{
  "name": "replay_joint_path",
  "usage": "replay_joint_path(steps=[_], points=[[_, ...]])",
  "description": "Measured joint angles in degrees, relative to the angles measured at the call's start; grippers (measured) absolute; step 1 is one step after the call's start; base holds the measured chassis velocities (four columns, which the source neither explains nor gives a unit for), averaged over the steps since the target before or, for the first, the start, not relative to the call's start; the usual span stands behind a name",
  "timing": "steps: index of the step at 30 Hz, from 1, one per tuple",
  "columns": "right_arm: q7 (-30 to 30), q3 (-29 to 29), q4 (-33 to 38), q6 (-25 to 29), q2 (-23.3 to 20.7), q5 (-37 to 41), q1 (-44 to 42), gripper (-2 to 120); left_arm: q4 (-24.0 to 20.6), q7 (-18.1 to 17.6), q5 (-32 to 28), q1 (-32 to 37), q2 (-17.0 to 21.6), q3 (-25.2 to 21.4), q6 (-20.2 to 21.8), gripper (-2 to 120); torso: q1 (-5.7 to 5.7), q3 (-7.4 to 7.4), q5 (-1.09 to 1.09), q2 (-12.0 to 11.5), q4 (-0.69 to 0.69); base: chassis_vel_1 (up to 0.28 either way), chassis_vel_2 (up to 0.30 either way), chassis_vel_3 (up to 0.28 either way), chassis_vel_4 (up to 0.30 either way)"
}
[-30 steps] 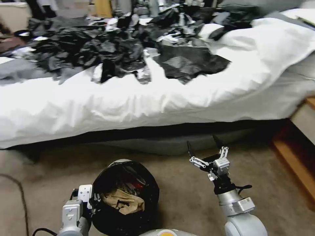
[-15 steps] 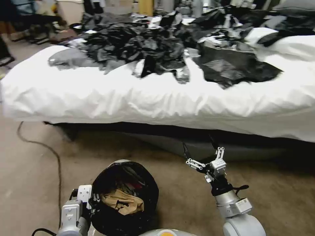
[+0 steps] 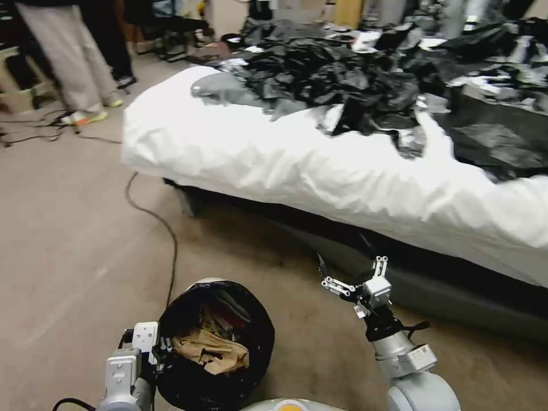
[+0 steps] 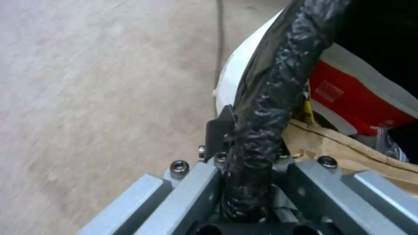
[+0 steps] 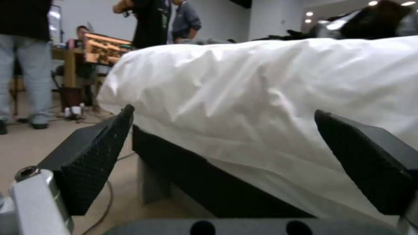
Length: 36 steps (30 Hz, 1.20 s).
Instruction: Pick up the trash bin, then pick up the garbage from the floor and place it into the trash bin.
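At the robot's lower left, the left gripper [image 4: 250,169] was clamped on the bag-wrapped rim of the small round white plastic bin [image 3: 216,342], crumpled brown paper bag [image 3: 212,351] inside. The right gripper [image 3: 349,268] hung to the bin's right with fingers spread and empty. No loose litter was visible on the carpet near it.

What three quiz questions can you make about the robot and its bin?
1. True or false: the left gripper is clamped on the trash bin at its bag-wrapped rim.
2. What brown thing lies on top inside the bin?
3. The right gripper is: A) holding a bottle, B) open and empty, facing the bed, C) inside the bin.

Key:
1. True.
2. A crumpled brown paper bag, next to a red-white packet.
3. B.
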Motion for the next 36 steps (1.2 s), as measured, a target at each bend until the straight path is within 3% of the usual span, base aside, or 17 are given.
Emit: replay_joint_path(steps=[36], points=[[-0.12, 0.19, 0.13, 0.66, 0.06, -0.65, -0.59, 100, -1.15, -0.24, -1.8, -0.98, 0.02, -1.03, 0.42, 0, 0.0, 0.0, 0.0, 0.0, 0.0, 0.126, 0.125, 0.126, 0.122]])
